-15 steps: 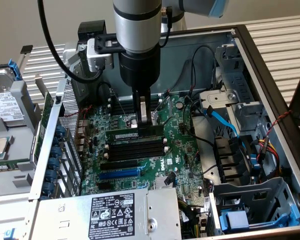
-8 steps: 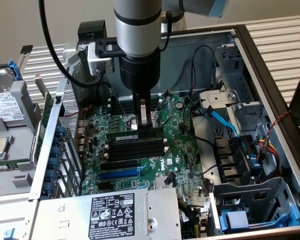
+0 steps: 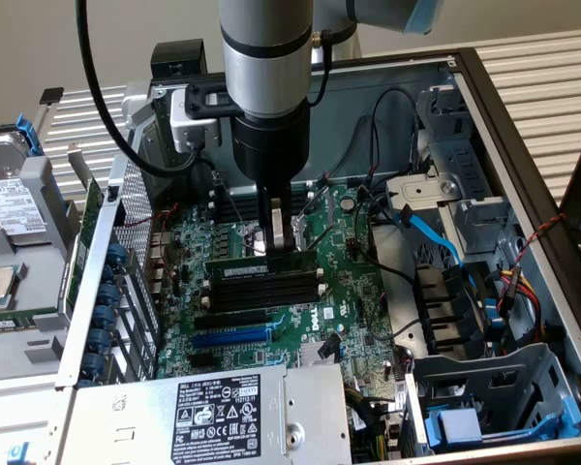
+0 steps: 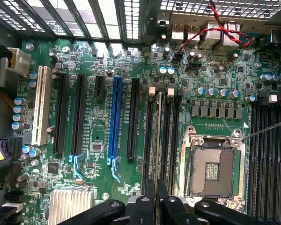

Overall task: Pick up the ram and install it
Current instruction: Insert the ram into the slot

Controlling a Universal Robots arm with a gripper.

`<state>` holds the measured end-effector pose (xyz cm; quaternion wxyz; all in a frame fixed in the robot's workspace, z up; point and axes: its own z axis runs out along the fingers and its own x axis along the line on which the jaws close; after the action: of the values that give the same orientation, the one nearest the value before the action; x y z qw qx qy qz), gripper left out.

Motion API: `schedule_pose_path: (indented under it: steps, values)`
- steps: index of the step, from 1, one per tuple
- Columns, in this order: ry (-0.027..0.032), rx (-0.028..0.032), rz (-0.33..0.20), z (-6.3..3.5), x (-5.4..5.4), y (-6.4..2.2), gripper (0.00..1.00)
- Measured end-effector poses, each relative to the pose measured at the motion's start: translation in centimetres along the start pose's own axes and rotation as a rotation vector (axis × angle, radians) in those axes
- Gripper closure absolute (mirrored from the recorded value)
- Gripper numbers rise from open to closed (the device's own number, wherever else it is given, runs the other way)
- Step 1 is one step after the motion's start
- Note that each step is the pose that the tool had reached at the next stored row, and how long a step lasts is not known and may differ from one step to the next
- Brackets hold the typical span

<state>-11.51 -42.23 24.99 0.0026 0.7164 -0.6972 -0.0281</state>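
While the arm reaches down into the open computer case [image 3: 523, 165], I see the claw [image 3: 276, 242] clamped on the ram [image 3: 247, 263], its fingers pinching the stick near its middle. In the exterior view the ram lies level and lengthwise along the far edge of the bank of black memory slots [image 3: 271, 291], in line with them. From here I cannot tell whether its lower edge touches a slot or hangs just above it.

On the wrist view the claw [image 4: 156, 199] shows two dark fingers [image 4: 149, 204] closed against the ram [image 4: 158, 140]. The ram is seen edge-on as a thin strip running along the memory slots [image 4: 173, 140]. It sits over the bank, just beside the bare processor socket [image 4: 214, 171].

The green motherboard [image 3: 349, 281] carries a blue slot [image 3: 230, 337] on the near side of the memory bank, apart from the ram; the wrist view shows that blue slot [image 4: 115, 122] standing among longer black ones on the motherboard [image 4: 140, 61]. A grey power supply [image 3: 218, 407] with a black label fills the case's near corner. A hard drive [image 3: 10, 208] rests outside the case at the exterior view's left.
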Motion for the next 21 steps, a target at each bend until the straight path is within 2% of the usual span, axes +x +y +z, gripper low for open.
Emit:
schedule_pose_path:
  steps: [21]
  values:
    - [-0.0002, 0.0001, 0.000, 0.57, 0.13, -0.02, 0.87]
